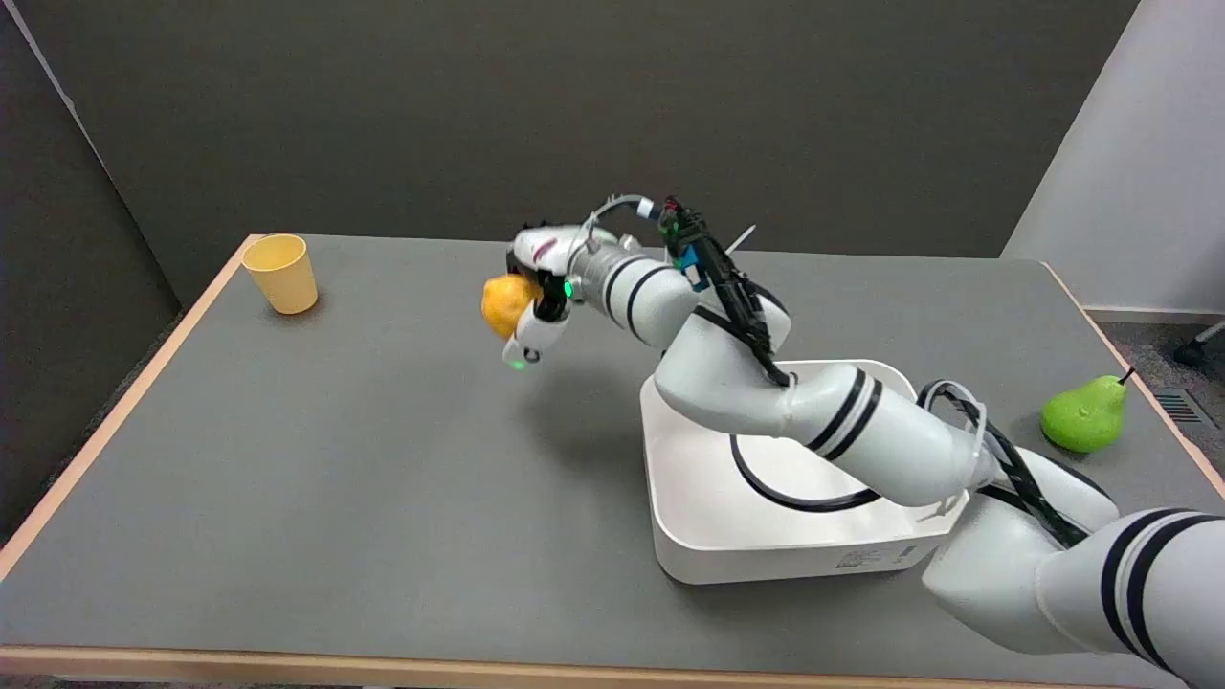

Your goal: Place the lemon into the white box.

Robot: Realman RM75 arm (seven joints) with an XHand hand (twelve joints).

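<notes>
You are holding the lemon (504, 304) in your right hand (536, 287), its fingers (532, 337) wrapping around the fruit and gripping it in the air above the grey bench (335, 459). The lemon is hanging clear of the surface, to the left of the white box (708, 545) and apart from it. Your arm is reaching in from the lower right and crossing over the box, which is sitting on the bench with a black cable of your arm hanging over it. A yellow cup (280, 272) is standing upright near the far left corner, and a green pear (1086, 413) is resting near the right edge, well apart from the box.
</notes>
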